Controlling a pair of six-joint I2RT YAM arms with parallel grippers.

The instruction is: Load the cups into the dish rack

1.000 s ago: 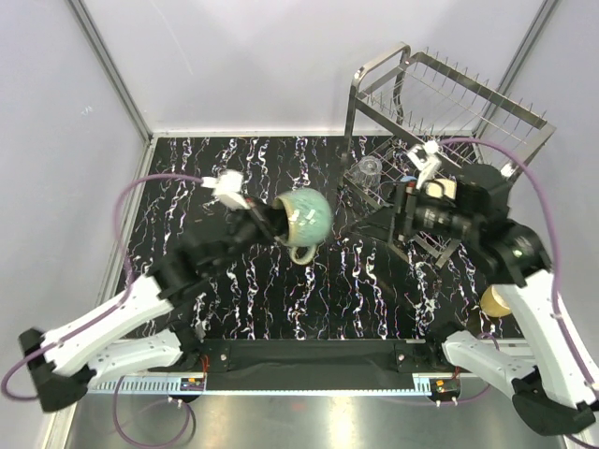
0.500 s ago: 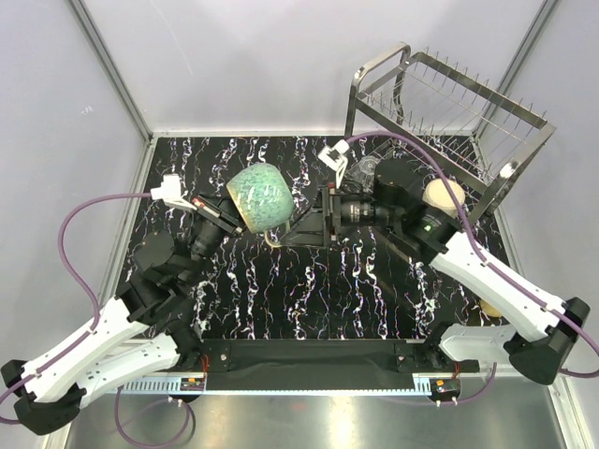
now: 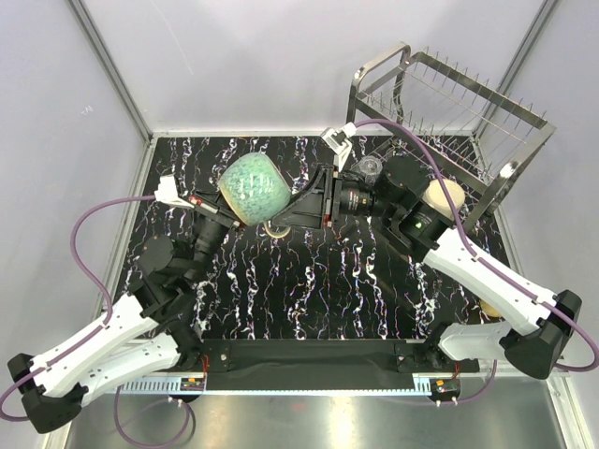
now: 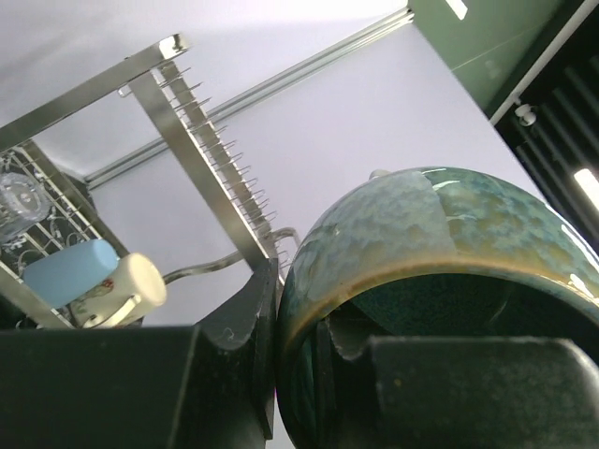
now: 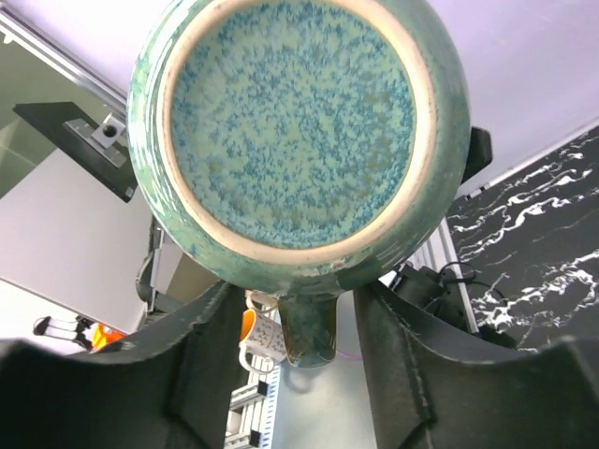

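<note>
A teal glazed mug (image 3: 254,186) hangs in the air above the table's left middle. My left gripper (image 3: 227,208) is shut on its rim (image 4: 393,271), with one finger outside the wall and one inside. The mug's speckled base (image 5: 295,122) faces my right gripper (image 3: 299,206). That gripper stands open, its fingers on either side of the handle (image 5: 309,327) with a gap on each side. The dish rack (image 3: 449,98) stands at the back right. In it are a clear glass tumbler (image 3: 368,169), a cream mug (image 3: 442,197) and a light-blue cup (image 4: 70,271).
The black marbled tabletop (image 3: 309,290) lies below both arms. Grey walls close in the left and back sides. The rack's pronged upper tier (image 4: 220,201) rises behind the held mug. A sliver of yellow mug (image 3: 486,306) shows behind the right arm.
The right arm has swung left from the rack to the teal mug, and its jaws have narrowed round the handle. The left arm has lifted the mug and turned its base toward the right gripper.
</note>
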